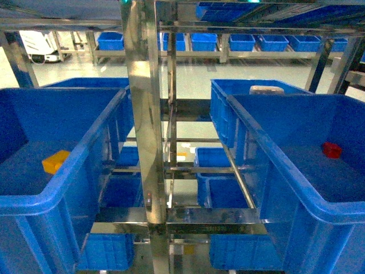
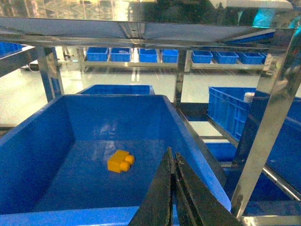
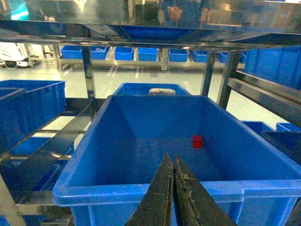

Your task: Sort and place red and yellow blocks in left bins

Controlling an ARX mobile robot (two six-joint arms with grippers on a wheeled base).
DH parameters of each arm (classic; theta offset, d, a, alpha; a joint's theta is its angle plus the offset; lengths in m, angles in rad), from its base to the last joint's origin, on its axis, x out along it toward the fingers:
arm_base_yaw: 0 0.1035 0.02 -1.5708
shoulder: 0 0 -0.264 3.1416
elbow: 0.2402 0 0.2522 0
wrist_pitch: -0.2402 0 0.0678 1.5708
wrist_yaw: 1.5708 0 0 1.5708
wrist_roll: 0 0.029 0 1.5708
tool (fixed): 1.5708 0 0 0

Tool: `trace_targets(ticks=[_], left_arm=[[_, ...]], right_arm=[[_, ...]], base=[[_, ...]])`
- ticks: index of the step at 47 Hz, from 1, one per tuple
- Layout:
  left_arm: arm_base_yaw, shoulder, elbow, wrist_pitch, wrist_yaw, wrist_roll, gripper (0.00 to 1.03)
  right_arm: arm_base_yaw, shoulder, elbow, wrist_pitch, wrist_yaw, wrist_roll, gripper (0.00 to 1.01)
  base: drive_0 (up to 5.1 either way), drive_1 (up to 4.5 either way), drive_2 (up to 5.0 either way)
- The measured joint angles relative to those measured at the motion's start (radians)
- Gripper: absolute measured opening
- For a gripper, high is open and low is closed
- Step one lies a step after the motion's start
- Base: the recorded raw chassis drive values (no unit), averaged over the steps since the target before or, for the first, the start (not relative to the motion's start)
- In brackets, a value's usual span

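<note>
An orange-yellow block (image 1: 55, 161) (image 2: 120, 161) with two studs lies on the floor of the large left bin (image 1: 34, 202) (image 2: 70, 216). My left gripper (image 2: 172, 154) hovers shut and empty above that bin's near right corner, with the block ahead and to its left. A small red block (image 1: 332, 150) (image 3: 197, 141) rests on the floor of the large blue tub on the right (image 1: 274, 151) (image 3: 141, 190). My right gripper (image 3: 170, 158) is shut and empty over that tub's near rim, the red block beyond it. Neither gripper shows in the head view.
A shiny steel rack upright (image 1: 145, 114) stands between the two tubs, with crossbars and smaller blue crates (image 1: 225, 191) below. Behind the right tub is another blue crate carrying a white object (image 1: 265, 89). A row of blue crates (image 1: 239, 41) lines the far wall.
</note>
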Motion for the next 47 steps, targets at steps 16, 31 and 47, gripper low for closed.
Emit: trace_targets(ticks=[16,31,47], left_arm=[[0.0,-0.091,0.0,-0.088,0.0,0.0,0.02],[-0.001,-0.254,0.0,-0.282,-0.003,0.002,0.02],[-0.002,-0.254,0.0,-0.27,0.0,0.002,0.02]], right_arm=[[0.0,-0.169,0.001,-0.178,0.0,0.0,0.02],[0.0,-0.169,0.001,-0.177,0.0,0.0,0.02],[0.0,-0.169,0.001,-0.178,0.0,0.0,0.02]], base=[[0.0,0.0,0.0],[0.0,0.0,0.0],[0.0,0.0,0.0]])
